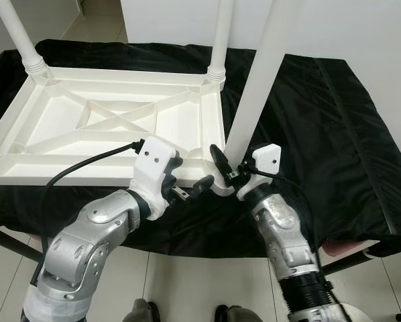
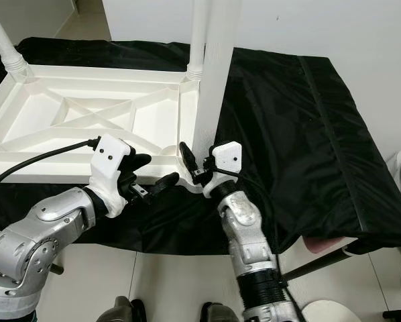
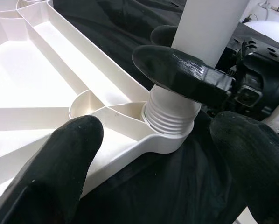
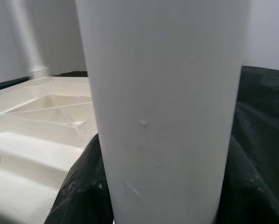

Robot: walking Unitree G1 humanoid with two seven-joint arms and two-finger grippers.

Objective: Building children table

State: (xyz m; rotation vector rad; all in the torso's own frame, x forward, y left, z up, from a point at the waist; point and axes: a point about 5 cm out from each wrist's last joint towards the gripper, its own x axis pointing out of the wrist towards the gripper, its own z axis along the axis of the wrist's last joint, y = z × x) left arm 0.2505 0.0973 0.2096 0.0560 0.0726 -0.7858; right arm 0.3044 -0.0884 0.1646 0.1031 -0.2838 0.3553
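Observation:
An upside-down white tabletop (image 1: 106, 121) lies ribs-up on a black cloth. Two white legs stand in its far corners, one at the far left (image 1: 19, 33) and one at the far right (image 1: 220, 40). A third leg (image 1: 257, 80) stands in the near right corner, its threaded base (image 3: 170, 114) sitting in the socket with threads showing. My right gripper (image 1: 231, 168) is shut on this leg just above the base; one finger (image 3: 181, 70) lies across it. My left gripper (image 1: 190, 176) is open at the same corner, its fingers (image 3: 55, 172) wide apart on either side of the socket.
The black cloth (image 1: 321, 134) covers the work surface and hangs over its front edge close to my arms. White tiled floor (image 1: 187, 282) lies below. A white wall stands behind the table. A black cable (image 1: 86, 164) runs from my left wrist.

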